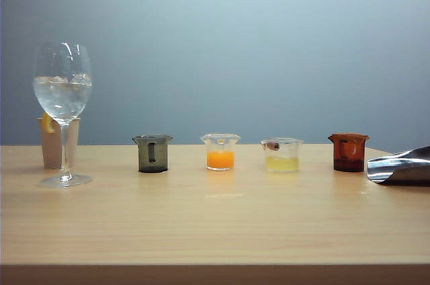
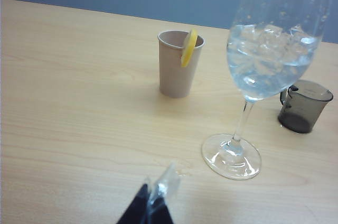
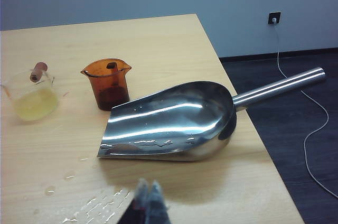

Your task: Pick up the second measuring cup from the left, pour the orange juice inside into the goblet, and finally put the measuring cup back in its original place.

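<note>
**Exterior view: four cups and an iced goblet lined up on a wooden table**

Exterior view shows the goblet (image 1: 62,93), its bowl holding ice and clear liquid, standing at the far left of the pale wooden table (image 1: 215,231). Just behind it sits a beige paper cup (image 1: 52,142) with a yellow slice on its rim. To the right runs a row of four small cups, set apart from one another: a smoky grey cup (image 1: 152,153), then the second measuring cup from the left (image 1: 220,151), upright and holding the orange juice (image 1: 220,159) in its lower part, then a clear cup of pale yellow liquid (image 1: 281,155), then an amber cup (image 1: 349,152). A steel scoop (image 1: 401,167) lies at the right edge.

Neither arm appears in this view. The left gripper (image 2: 157,195) hangs low over bare table near the goblet's foot, fingertips pressed together and holding nothing. The right gripper (image 3: 149,195), likewise closed and empty, hovers over wet droplets beside the scoop, well apart from the orange cup.
</note>
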### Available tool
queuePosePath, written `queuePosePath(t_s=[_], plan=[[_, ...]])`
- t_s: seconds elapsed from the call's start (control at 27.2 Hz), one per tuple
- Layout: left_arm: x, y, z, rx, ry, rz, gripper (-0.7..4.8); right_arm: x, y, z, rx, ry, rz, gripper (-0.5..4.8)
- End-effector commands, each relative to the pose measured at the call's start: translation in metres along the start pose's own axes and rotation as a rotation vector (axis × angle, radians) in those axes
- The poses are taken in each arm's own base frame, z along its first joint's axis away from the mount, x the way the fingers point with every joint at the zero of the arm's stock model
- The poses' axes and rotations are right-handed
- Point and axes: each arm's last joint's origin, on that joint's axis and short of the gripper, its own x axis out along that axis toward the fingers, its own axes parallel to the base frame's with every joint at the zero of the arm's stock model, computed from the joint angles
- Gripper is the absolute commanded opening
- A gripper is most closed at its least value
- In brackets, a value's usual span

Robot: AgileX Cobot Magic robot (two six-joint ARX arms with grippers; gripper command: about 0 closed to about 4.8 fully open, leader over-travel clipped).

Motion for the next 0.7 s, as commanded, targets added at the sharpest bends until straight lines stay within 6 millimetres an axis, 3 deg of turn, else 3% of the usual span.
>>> queuePosePath(t_s=[0.04,0.37,0.55,0.7], plan=[[0.0,0.0,0.002,-0.001,-0.014,-0.001,-0.05,0.0,0.0,0.001,-0.003,-0.01,-0.002,-0.05],[0.0,0.0,0.003,-0.002,-0.022,-0.002,-0.05,-0.001,0.0,0.005,0.039,-0.031,0.004,-0.05],[-0.006,0.0,0.019,0.023,-0.021,0.023,-0.05,-0.013,0.007,0.042,0.117,-0.134,0.078,-0.05],[-0.015,-0.003,0.048,0.023,-0.064,0.0,-0.05,-0.023,0.015,0.093,0.114,-0.193,0.12,-0.05]])
